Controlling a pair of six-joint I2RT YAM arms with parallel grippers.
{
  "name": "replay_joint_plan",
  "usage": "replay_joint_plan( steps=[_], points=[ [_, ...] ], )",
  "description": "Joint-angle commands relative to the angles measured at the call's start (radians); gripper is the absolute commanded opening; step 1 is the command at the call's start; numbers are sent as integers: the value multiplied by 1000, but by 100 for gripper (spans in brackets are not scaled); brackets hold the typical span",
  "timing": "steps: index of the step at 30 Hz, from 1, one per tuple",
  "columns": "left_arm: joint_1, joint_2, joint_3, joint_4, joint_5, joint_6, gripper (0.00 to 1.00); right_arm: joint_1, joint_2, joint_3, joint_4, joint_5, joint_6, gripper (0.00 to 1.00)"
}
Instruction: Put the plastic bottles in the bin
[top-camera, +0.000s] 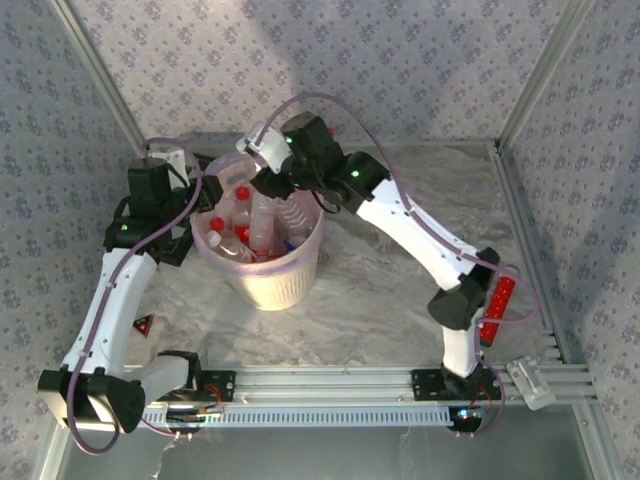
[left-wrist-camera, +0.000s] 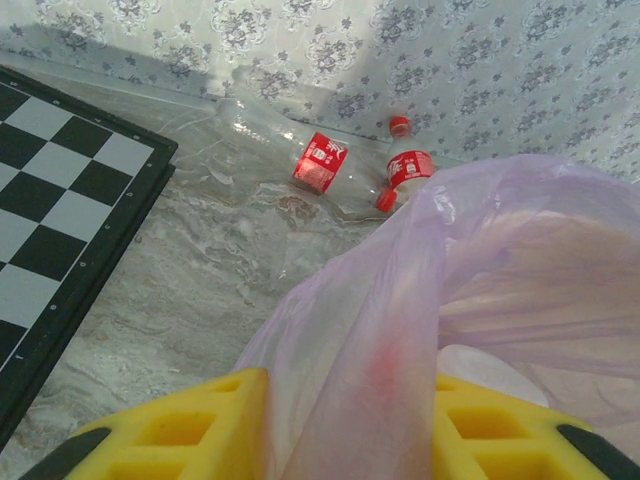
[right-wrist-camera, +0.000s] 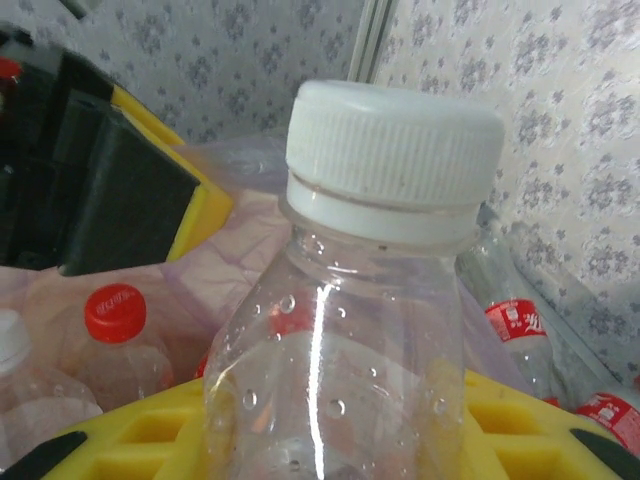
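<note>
The bin (top-camera: 272, 285), a cream bucket with a pink-lilac liner, stands mid-table with several plastic bottles (top-camera: 240, 215) inside, red and white caps showing. My left gripper (top-camera: 197, 238) sits at the bin's left rim, its yellow fingers (left-wrist-camera: 190, 425) closing on a fold of the liner bag (left-wrist-camera: 380, 340). Over the bin's back rim, my right gripper (top-camera: 272, 192) is shut on a clear white-capped bottle (right-wrist-camera: 350, 320), held between yellow fingers (right-wrist-camera: 520, 430) above the bin's opening. Two more bottles (left-wrist-camera: 320, 165) (left-wrist-camera: 405, 165) with red labels lie on the table by the back wall.
A black-and-white chequered board (left-wrist-camera: 60, 200) lies left of the bin. A flat red bar (top-camera: 497, 305) sits at the table's right edge beside the right arm. A small red triangle (top-camera: 146, 325) lies by the left arm. Patterned walls close the back and sides.
</note>
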Motion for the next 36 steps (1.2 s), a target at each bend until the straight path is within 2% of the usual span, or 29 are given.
replay_joint_plan(
  steps=[1,8,11,18,23,30,33,36],
  points=[
    [-22,-2,-31,-57,37,-19,38,-6,-101,-154,172,-33,49,30],
    [-27,-19,-40,-56,37,-24,37,-23,-240,-555,656,47,53,32],
    [-29,-25,-43,-56,38,-28,37,-32,-267,-660,770,53,101,33],
    [-37,-35,-50,-48,37,-39,35,-40,-237,-737,652,-37,232,31],
    [-50,-36,-60,-30,38,-49,34,-31,-237,-796,666,-247,396,31],
    [-78,-37,-56,-11,29,-69,33,22,-218,-642,555,-451,422,30],
    [-86,-38,-48,-12,27,-70,33,34,-223,-585,492,-445,386,30],
    [-90,-36,-39,-15,27,-61,33,33,-261,-572,449,-339,314,30]
  ],
)
